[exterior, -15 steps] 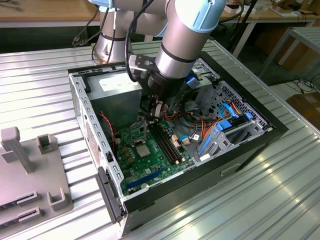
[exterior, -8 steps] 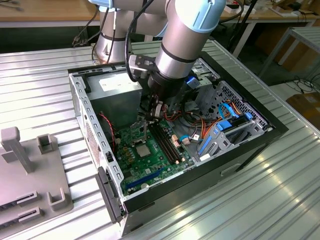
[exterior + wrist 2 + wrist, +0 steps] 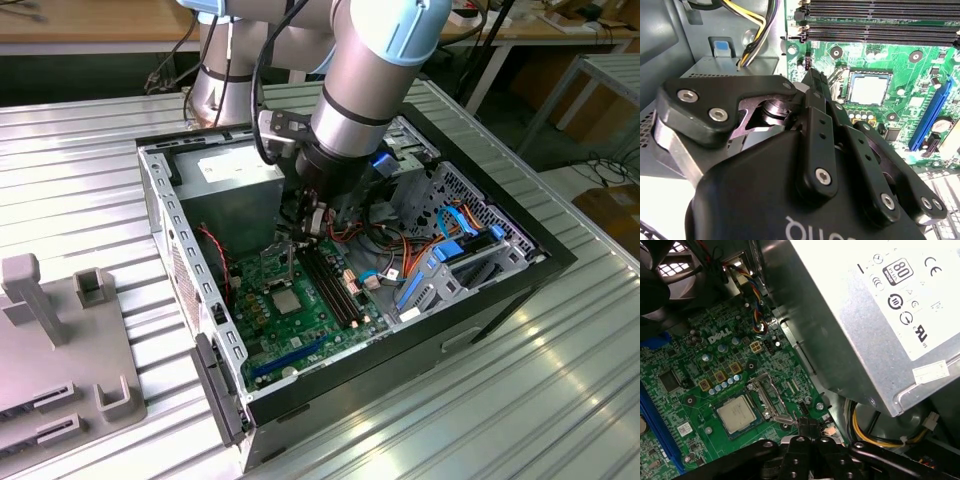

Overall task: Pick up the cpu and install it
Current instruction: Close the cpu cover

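The cpu [image 3: 284,300] lies flat in its socket [image 3: 756,405] on the green motherboard [image 3: 310,325], with the plain silver-grey metal top facing up. It is square, so it has no long axis; its edges run parallel with the socket frame. In both wrist views the cpu [image 3: 736,413] shows a smooth, dull metal face, and the socket's metal load plate [image 3: 769,399] stands open just beside it. In the exterior view the motherboard sits on the bottom of an open case [image 3: 170,230] of grey sheet metal, which rests on a ribbed metal table [image 3: 80,170]. The long black memory slots [image 3: 330,285] lie at the exterior view's right of the cpu. The gripper [image 3: 815,82] is black, with bolted link bars, and it hangs above the board near the socket; its fingers are closed together and hold nothing. The grey power supply [image 3: 860,315] is a smooth metal box at the far side of the case, with yellow and black cables [image 3: 757,25] coming out of it.
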Robot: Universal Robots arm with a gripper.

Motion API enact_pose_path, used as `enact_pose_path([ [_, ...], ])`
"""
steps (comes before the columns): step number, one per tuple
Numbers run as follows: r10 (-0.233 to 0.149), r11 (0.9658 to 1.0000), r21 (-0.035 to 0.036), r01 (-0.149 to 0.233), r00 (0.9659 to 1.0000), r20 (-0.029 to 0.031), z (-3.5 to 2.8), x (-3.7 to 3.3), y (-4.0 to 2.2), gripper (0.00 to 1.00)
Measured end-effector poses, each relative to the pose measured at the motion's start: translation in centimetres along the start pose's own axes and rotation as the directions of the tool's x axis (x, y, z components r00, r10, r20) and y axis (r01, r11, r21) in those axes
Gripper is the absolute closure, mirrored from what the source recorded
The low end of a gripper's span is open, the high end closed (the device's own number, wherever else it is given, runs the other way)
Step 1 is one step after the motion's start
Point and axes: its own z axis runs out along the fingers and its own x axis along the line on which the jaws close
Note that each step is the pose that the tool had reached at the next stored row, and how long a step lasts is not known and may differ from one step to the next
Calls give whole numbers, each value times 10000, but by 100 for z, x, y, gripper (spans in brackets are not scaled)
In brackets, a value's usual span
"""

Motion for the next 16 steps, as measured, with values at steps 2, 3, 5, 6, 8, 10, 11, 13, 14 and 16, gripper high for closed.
enact_pose_path([
  [2,-20,10000,0,20,10000,-3,-4,0,0,89],
  [3,-23,10000,-1,23,10000,-4,-7,0,1,89],
  [5,-27,10000,-1,27,10000,-7,-16,0,2,89],
  [6,-29,10000,-1,29,10000,-3,-18,0,2,89],
  [8,-46,10000,-1,46,10000,-4,-20,0,2,89],
  [10,-79,10000,-2,79,10000,-11,-22,1,1,89],
  [11,-99,10000,-3,99,9999,-13,-22,2,1,89],
  [13,-176,9998,-6,176,9998,-20,-22,9,-3,89],
  [14,-212,9998,-7,212,9998,-25,-23,14,-5,89],
  [16,-262,9997,-8,262,9997,-30,-25,19,-7,89],
])
